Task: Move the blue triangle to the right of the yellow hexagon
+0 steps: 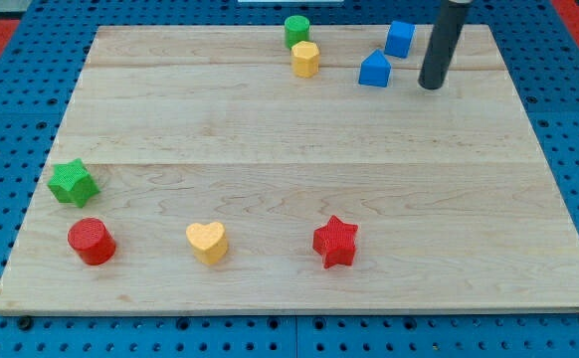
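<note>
The blue triangle (374,71) lies near the view's top, right of centre. The yellow hexagon (305,59) sits to its left, with a gap between them. A green cylinder (296,30) touches the hexagon on its upper side. A blue cube (400,39) sits just up and right of the triangle. My tip (430,86) is on the board to the right of the blue triangle, a short gap away, not touching it.
A green star (73,183) sits at the left edge of the wooden board (289,199). A red cylinder (92,242), a yellow heart (207,242) and a red star (335,242) lie in a row near the view's bottom.
</note>
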